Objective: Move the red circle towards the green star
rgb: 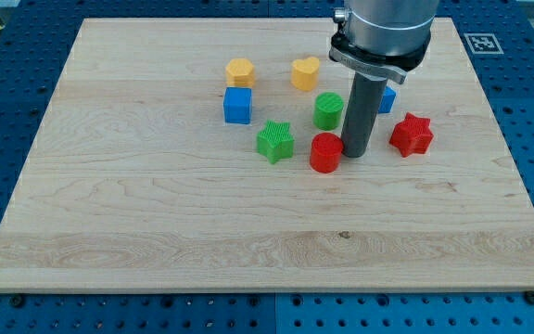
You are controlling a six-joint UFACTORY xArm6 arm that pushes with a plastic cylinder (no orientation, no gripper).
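The red circle [324,153] lies on the wooden board, just right of the green star [274,141] with a small gap between them. My tip [355,152] stands against the red circle's right side. The rod rises from there and hides most of the blue triangle [387,97] behind it.
A green circle [328,110] sits just above the red circle. A red star [412,134] lies to the right of my tip. A blue cube [237,105], an orange hexagon [240,70] and an orange heart [306,71] lie towards the view's top left.
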